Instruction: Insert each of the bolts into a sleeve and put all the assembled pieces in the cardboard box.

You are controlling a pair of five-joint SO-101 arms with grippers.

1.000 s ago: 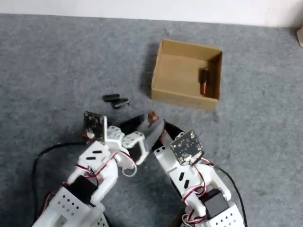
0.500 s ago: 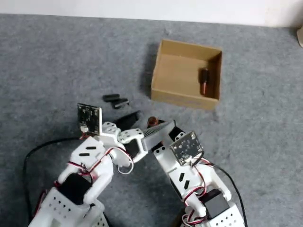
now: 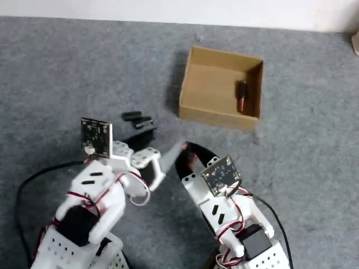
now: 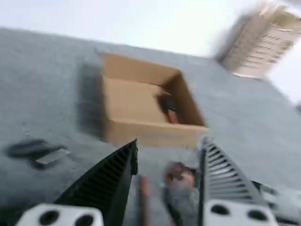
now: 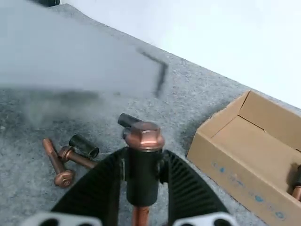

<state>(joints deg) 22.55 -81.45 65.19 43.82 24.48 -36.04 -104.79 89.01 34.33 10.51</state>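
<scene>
**Desk:** What did you have on the left?

**Me:** On my overhead feed the left arm sat at lower left. Through its wrist camera I saw the left claw spread wide, gripping nothing. Just above that arm, left of centre in the overhead frame, I had two black sleeves lying on the grey surface. They were very close together, but I couldn't tell whether they touched.

**Desk:** And the middle?

**Me:** The right claw was low in the centre of the overhead frame, just beside the left claw. Its own wrist camera showed it clamped on the held sleeve, with a copper bolt pushed through. I saw the pair standing upright, the bolt's head above the fingers and its shank poking out below.

**Desk:** Anything loose near it?

**Me:** At lower left of that wrist frame I counted two loose bolts flat on the surface. A short sleeve lay just beside the nearer one.

**Desk:** The box?

**Me:** The cardboard box stood upper right of centre in the overhead view, open on top and apart from both claws. I saw one assembled piece lying inside, near its right wall.
</scene>
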